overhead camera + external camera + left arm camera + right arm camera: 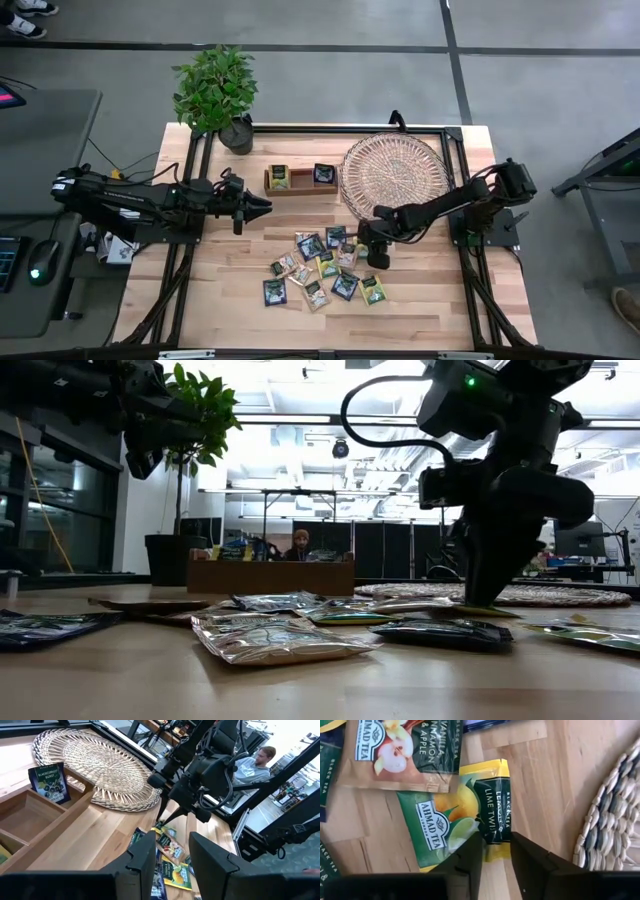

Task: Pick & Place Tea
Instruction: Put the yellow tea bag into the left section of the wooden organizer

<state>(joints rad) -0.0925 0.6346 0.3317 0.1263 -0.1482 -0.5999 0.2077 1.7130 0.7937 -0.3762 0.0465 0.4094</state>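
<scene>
My right gripper [496, 851] pinches only the edge of the lemon-lime tea sachet [455, 817] on the desk [535, 775], so it could slip free when lifted.

Wooden table [420, 300] with tea sachets [322, 268], wicker tray [397, 172], wooden box [300, 181], potted plant [218, 92].

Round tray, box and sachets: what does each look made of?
Tray: woven wicker or straw, matte, with visible braided rings. Box: plain wood, unpainted, with grain showing in the left wrist view. Sachets: glossy printed foil or coated paper, judging by the crinkles and glints; the exact film is unclear. The one between the right gripper fingers is the lemon-lime sachet.
</scene>
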